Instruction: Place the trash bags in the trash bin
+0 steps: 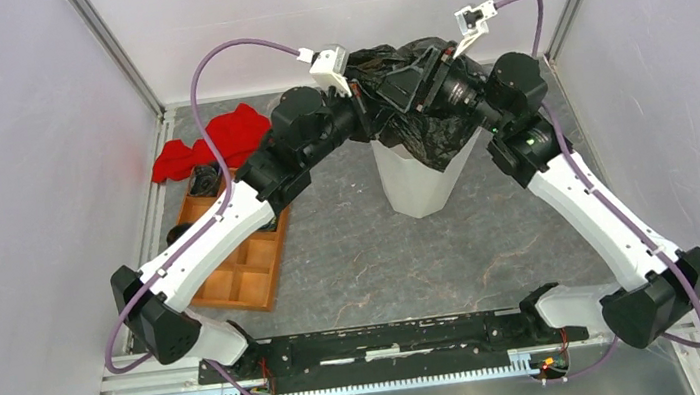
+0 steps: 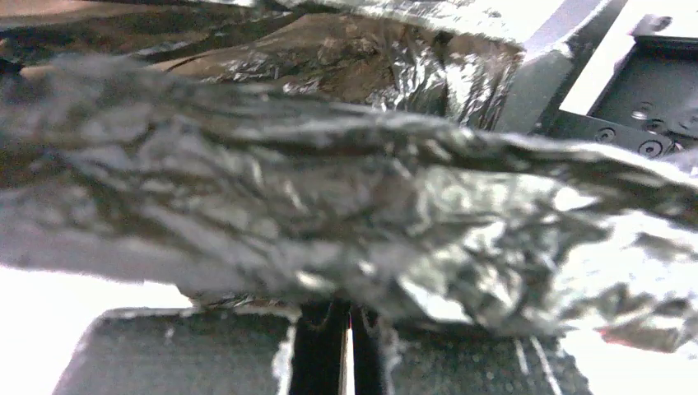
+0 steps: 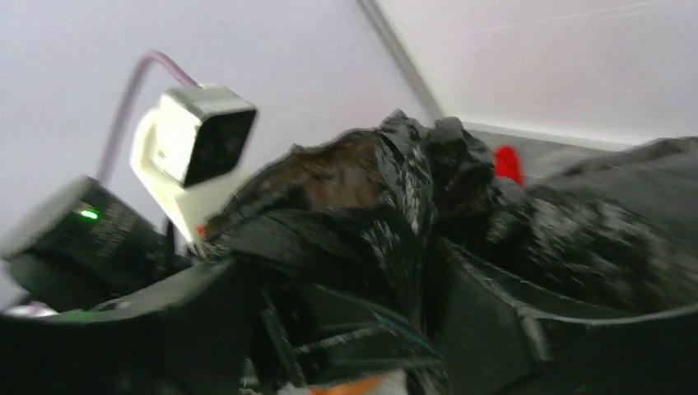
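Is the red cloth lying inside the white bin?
No, the red cloth lies beside the orange tray, apart from the white bin.

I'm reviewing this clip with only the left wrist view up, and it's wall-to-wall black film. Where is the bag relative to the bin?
Observer: In the top view, the trash bag is bunched over the mouth of the white trash bin, with film hanging down inside it.
Operator: Is the other arm involved?
Observer: Yes. The right gripper meets the left gripper above the bin's mouth, and both are buried in the film.
Operator: What else is on the table?
Observer: A red cloth lies far left, at the far end of an orange compartment tray.
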